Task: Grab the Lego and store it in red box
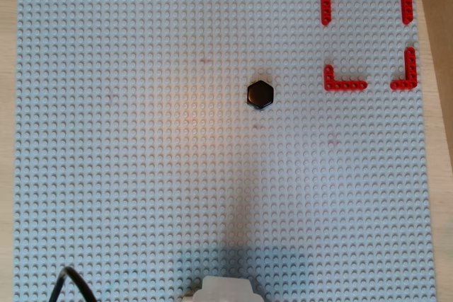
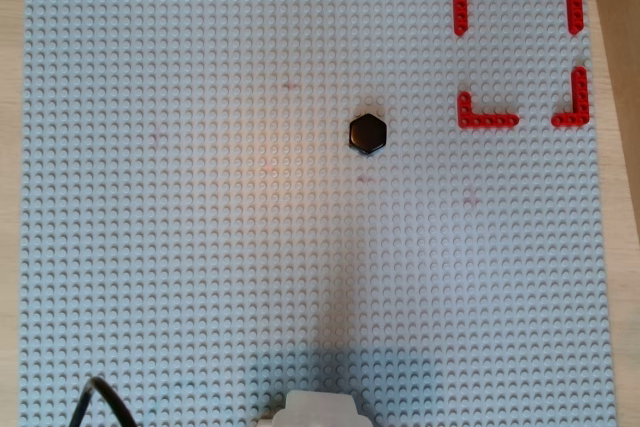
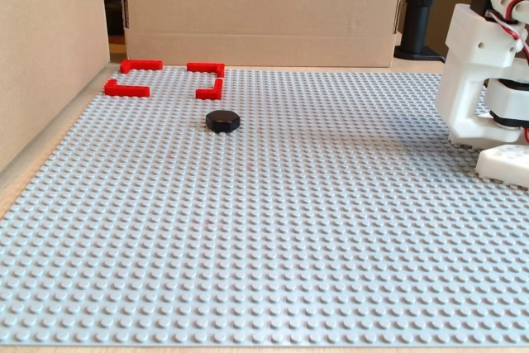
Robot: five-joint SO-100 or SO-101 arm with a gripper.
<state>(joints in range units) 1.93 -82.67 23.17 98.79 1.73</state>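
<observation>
Overhead views: Lego [image 1: 260, 95] sits at eight o'clock from red box [image 1: 368, 35] on studded baseplate [image 1: 141, 175]; gripper unseen, state unknowable.

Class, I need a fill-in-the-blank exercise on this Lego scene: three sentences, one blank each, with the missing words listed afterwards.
1. The black Lego has ______ sides when seen in both overhead views.
2. The red box is an outline built from ______ L-shaped corner pieces.
3. The Lego lies ______ the red box, on the grey studded baseplate.

Missing words: six; four; outside
</observation>
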